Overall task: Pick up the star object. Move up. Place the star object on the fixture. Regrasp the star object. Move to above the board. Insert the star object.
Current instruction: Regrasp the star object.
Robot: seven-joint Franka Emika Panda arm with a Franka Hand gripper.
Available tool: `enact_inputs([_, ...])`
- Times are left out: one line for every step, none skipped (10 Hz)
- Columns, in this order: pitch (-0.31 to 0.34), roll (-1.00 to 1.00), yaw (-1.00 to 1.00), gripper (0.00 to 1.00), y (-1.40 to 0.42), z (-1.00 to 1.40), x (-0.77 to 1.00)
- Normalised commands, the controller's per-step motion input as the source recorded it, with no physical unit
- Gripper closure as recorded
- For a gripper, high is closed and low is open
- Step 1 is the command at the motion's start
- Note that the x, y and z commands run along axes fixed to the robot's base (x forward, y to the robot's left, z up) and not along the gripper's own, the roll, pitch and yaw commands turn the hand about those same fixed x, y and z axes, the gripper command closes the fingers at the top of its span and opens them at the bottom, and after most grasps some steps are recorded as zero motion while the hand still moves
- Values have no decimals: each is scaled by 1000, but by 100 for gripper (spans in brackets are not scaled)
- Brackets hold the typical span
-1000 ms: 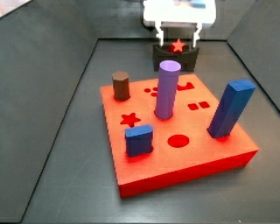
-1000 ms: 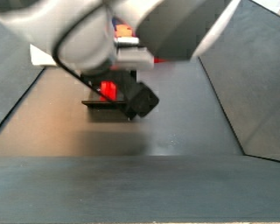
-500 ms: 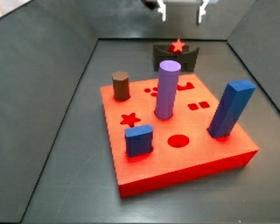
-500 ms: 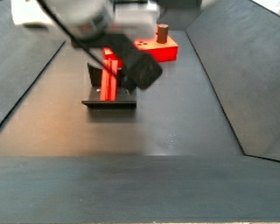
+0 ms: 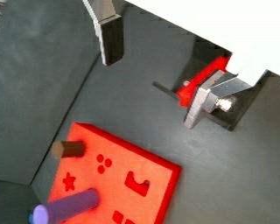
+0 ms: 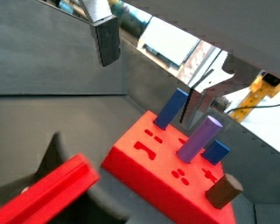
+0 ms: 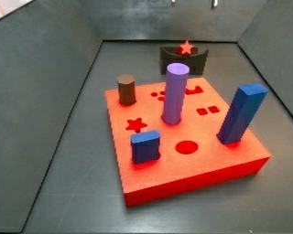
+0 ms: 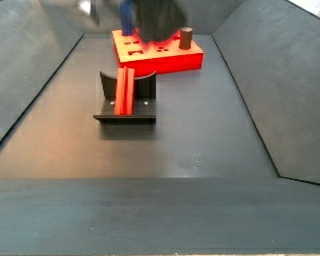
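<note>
The red star object (image 7: 185, 47) rests on the dark fixture (image 7: 183, 64) behind the board; in a side view it shows as a long red bar (image 8: 125, 90) leaning on the fixture (image 8: 127, 118). It also shows in both wrist views (image 5: 205, 77) (image 6: 55, 188). My gripper (image 5: 157, 68) (image 6: 153, 70) is open and empty, high above the fixture. Only its fingertips (image 7: 174, 2) show at the frame edge in a side view. The red board (image 7: 192, 169) has a star hole (image 7: 136, 125).
On the board stand a purple cylinder (image 7: 175, 91), a tall blue block (image 7: 242, 112), a brown cylinder (image 7: 125, 89) and a short blue block (image 7: 146, 146). The board also shows far off in a side view (image 8: 160, 62). Dark sloping walls enclose the floor.
My gripper has let go of the star object on the fixture and risen almost out of the side views. The star object stays on the fixture.
</note>
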Motion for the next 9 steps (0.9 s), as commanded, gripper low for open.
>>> enact_inputs([20, 1000, 37, 0, -445, 355, -101])
enact_inputs([18, 1000, 38, 0, -145, 29, -35])
enact_inputs([19, 1000, 38, 0, -31, -24, -14])
enact_inputs([22, 1000, 38, 0, 8, -20, 5])
enact_inputs([20, 1000, 39, 0, -28, 6, -4])
enact_inputs([16, 1000, 39, 0, -29, 11, -16])
enact_inputs([11, 1000, 39, 0, -21, 4, -19])
enact_inputs([7, 1000, 40, 0, -22, 4, -24])
enact_inputs([0, 1000, 41, 0, -20, 7, -22])
